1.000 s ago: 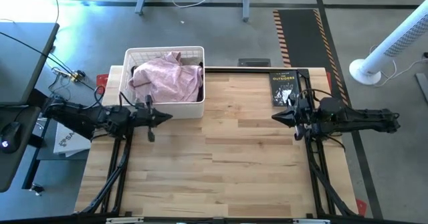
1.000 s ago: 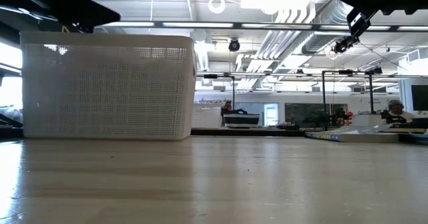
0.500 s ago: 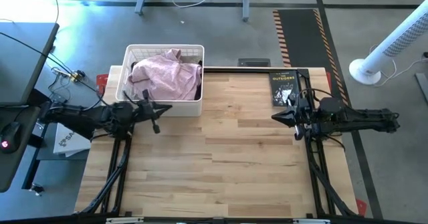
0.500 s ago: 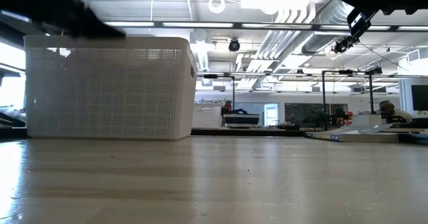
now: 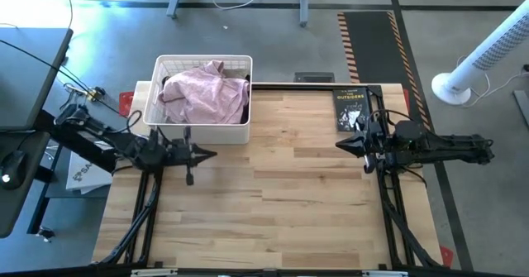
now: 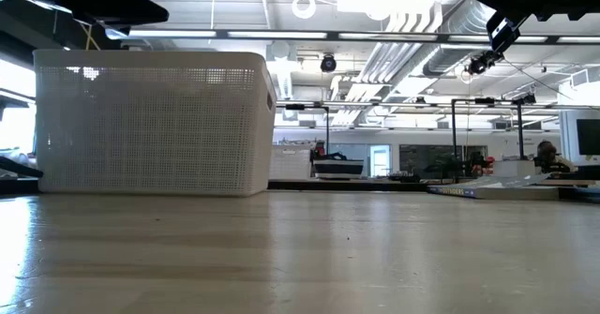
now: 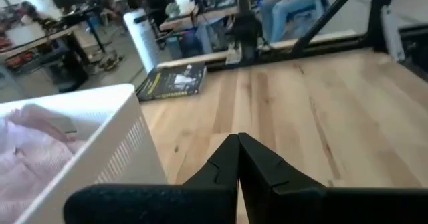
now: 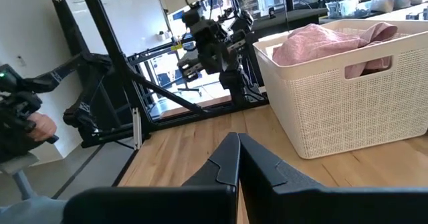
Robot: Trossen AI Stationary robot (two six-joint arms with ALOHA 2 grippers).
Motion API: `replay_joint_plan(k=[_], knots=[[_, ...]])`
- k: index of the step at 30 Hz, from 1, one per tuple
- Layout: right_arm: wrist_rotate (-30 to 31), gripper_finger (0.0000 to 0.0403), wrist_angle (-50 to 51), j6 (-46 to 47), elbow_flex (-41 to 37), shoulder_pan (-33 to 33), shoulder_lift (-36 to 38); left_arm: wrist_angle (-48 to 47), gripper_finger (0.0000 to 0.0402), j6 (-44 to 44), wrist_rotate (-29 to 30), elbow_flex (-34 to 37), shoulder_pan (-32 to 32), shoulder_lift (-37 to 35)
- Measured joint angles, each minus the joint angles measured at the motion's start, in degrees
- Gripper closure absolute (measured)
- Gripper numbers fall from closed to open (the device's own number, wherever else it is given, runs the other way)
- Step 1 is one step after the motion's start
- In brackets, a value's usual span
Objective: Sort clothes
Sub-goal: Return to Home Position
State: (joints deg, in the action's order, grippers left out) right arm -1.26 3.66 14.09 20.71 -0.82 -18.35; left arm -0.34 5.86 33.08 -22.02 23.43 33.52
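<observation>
A pale pink garment lies heaped on top in the white mesh basket at the table's far left; a bit of black cloth shows beside it. The pink garment also shows in the left wrist view and right wrist view. The other clothes are hidden. My left gripper is shut and empty, just in front of the basket's near wall. My right gripper is shut and empty, held above the table's right half.
A black paperback book lies flat at the table's far right, behind my right gripper. The basket stands on the table at the left in the low view. Bare wood table stretches between and in front of the arms.
My left gripper has barely moved and now points toward the right edge. The basket has slid a little toward the far edge and stays upright. My right arm has kept still.
</observation>
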Motion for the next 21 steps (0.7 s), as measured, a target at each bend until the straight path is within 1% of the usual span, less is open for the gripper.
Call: replay_joint_plan(k=[2,5,7,9,11,14,15,17,21], knots=[[0.0,0.0403,0.0,-0.2,0.0,0.0,0.0,0.7,0.0401,-1.0,2.4,0.0,1.8,2.5],[0.0,0.0403,0.1,-0.6,0.0,0.0,0.0,0.4,0.0401,-2.7,1.7,0.0,1.2,3.4],[0.0,0.0403,0.3,-0.6,0.0,0.0,0.0,0.7,0.0401,-3.6,-0.4,0.0,-0.6,2.5],[0.0,0.0403,0.4,-0.4,0.0,0.0,0.0,1.7,0.0401,-4.5,-4.5,0.1,-2.8,1.8],[0.0,0.0403,0.4,0.0,0.0,0.0,0.0,8.9,0.0401,-5.6,-8.1,2.3,-4.8,1.6],[0.0,0.0403,0.4,0.5,0.0,0.0,0.0,24.0,0.0401,-8.5,-13.6,8.2,-7.6,2.6],[0.0,0.0403,0.4,0.6,0.0,0.0,0.0,27.4,0.0401,-10.2,-14.4,10.0,-8.5,3.3],[0.0,0.0403,0.4,0.6,0.0,0.0,0.0,29.5,0.0401,-12.7,-14.4,12.8,-9.9,4.3],[0.0,0.0403,0.4,0.5,0.0,0.0,0.0,27.0,0.0401,-12.8,-15.0,14.7,-13.0,3.9]])
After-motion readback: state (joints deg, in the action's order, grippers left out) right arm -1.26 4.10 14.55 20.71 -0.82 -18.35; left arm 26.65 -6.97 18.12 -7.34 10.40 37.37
